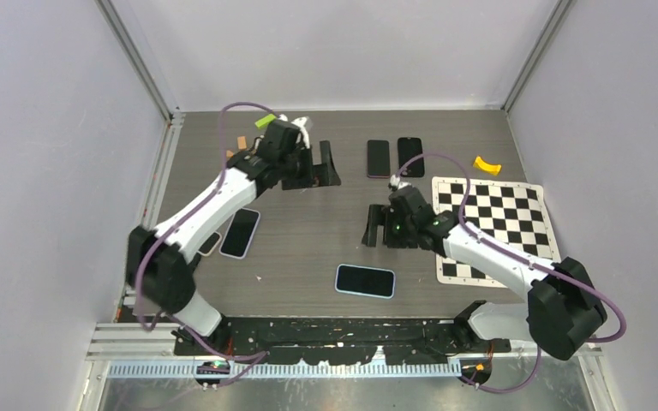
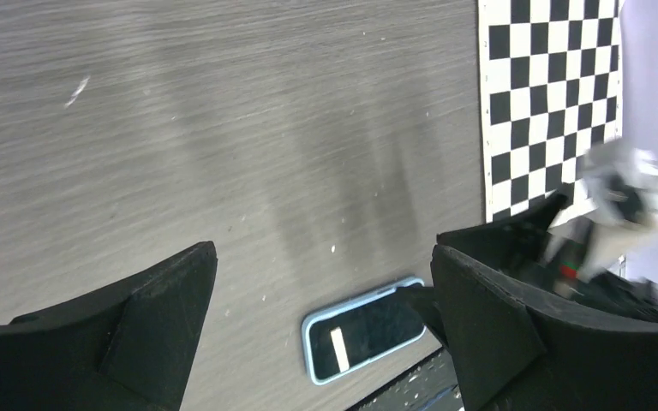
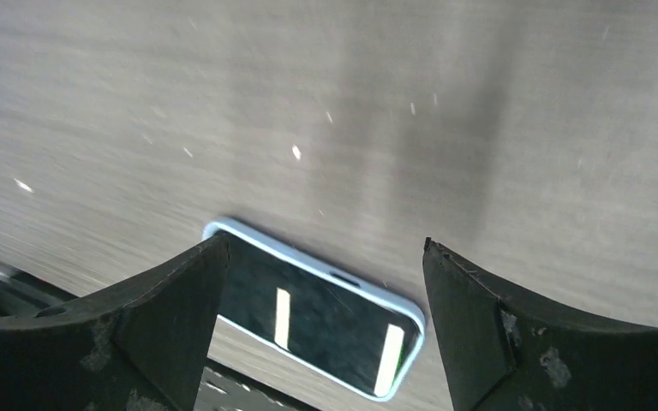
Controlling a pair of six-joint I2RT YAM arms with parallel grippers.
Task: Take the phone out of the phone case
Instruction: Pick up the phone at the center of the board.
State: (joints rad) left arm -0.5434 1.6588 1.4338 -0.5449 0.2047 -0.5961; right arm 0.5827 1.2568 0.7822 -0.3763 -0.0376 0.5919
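Phone (image 3: 326,321) in light-blue case (image 3: 291,252), flat on bench (image 1: 308,231) at 6 o'clock; left tool (image 1: 319,171) wide, empty; right tool (image 1: 383,229) wide, empty; risk: light-blue case skids if pinched one-sidedly

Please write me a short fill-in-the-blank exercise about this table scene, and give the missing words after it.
1. The cased phone lies flat on the table with its screen facing ___.
2. The left tool and the right tool are both ___, and neither holds anything.
3. The checkerboard mat lies on the ___ arm's side of the table.
Missing words: up; open; right.
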